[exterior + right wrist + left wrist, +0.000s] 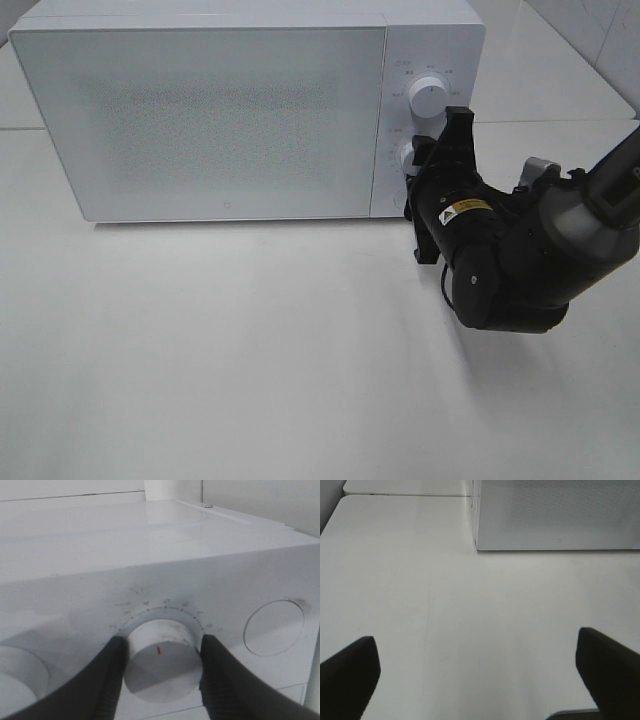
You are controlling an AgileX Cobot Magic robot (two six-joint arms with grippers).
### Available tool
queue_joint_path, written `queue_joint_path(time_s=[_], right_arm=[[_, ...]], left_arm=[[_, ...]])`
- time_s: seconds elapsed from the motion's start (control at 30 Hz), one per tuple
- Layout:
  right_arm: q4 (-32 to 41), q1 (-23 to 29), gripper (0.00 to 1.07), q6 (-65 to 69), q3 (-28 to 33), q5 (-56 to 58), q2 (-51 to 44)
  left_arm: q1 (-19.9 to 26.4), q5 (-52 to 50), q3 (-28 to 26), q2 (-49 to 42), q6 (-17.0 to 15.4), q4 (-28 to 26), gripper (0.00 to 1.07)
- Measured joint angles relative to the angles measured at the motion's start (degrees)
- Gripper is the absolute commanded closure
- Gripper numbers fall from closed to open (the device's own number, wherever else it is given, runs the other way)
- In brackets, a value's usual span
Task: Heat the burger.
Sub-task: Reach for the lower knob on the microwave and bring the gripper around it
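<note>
White table (pixel 250 350), one item on it.
White microwave (pixel 200 110), door shut, sits flat on it, filling the upper left and centre of the frame.

Spread tool (pixel 479 672) above white table (pixel 395 580)

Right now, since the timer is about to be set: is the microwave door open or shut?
Shut: the door lies flush with the control panel, with no gap at its edge.
</note>
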Motion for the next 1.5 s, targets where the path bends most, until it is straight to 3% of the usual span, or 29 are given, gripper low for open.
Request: queue_joint_path(time_s=[0.13, 0.97, 1.27, 1.5], right_arm=[[0.06, 0.00, 1.05, 5.50, 0.00, 0.00, 0.00], [0.52, 0.11, 0.97, 5.84, 0.00, 0.06, 0.00], [1.43, 0.40, 0.85, 5.84, -0.23, 0.17, 0.00], [2.18, 0.57, 0.67, 5.73, -0.34, 0.29, 0.00]], left_arm=[[0.00, 0.00, 0.00, 0.00, 0.00, 0.00, 0.07], [0.00, 0.00, 0.00, 0.00, 0.00, 0.00, 0.07], [0.00, 0.00, 0.00, 0.00, 0.00, 0.00, 0.07], [0.00, 0.00, 0.00, 0.00, 0.00, 0.00, 0.07]])
